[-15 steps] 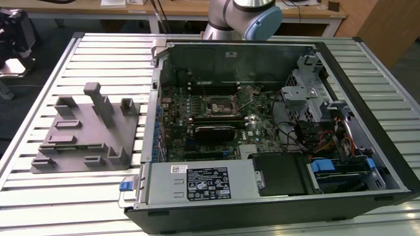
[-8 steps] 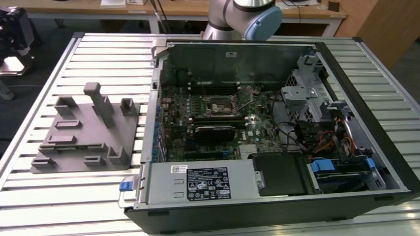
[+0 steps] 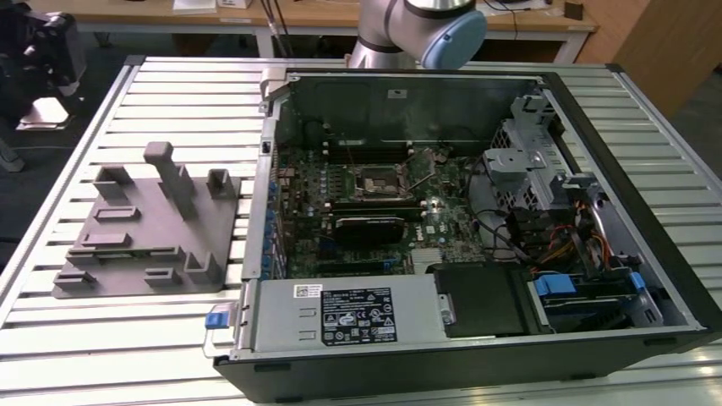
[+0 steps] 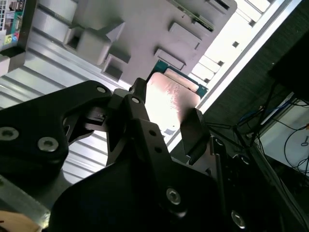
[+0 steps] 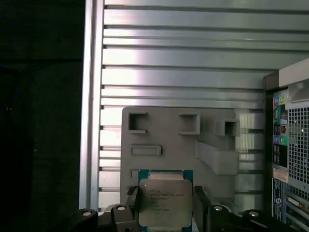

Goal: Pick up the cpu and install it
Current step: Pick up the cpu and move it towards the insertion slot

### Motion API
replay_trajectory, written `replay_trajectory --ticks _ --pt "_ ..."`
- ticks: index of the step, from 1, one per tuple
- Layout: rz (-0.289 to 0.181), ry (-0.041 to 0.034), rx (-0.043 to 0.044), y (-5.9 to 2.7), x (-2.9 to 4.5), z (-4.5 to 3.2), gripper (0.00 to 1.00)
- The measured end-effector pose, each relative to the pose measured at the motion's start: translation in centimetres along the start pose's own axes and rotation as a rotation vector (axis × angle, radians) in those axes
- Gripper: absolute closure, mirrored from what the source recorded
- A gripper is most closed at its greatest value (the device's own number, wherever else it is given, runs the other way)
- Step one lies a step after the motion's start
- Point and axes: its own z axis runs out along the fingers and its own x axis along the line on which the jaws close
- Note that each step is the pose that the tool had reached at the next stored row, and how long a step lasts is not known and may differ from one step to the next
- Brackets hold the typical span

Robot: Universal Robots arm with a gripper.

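Observation:
The cpu (image 5: pixel 165 197), a flat square chip with a silvery top and a green rim, sits between the two black fingers of my gripper (image 5: pixel 166 207), which is shut on its opposite edges. It is held well above the grey plastic fixture (image 5: pixel 178 140), clear of the fixture's blocks. In the second wrist view the cpu (image 4: pixel 170 99) shows bright between the fingers (image 4: pixel 194 129) of the gripper (image 4: pixel 169 118), with the fixture (image 4: pixel 135 29) behind it. In the exterior view the black socket frame (image 3: pixel 376 180) lies on the motherboard inside the open computer case (image 3: pixel 451 211), with its lever raised.
The grey fixture (image 3: pixel 141 228) lies on the slatted metal table (image 3: pixel 147 338), on the exterior view's left of the case. The arm's base (image 3: pixel 412 30) stands behind the case. Drive cages and cables (image 3: pixel 553 203) fill the case's right side. The table edge (image 5: pixel 89 96) drops off to dark floor.

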Motion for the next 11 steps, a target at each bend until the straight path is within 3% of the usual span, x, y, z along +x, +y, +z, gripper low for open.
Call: replay_trajectory --ticks 11 --pt "0.000 -0.0001 0.0000 -0.03 -4.36 0.03 0.47"
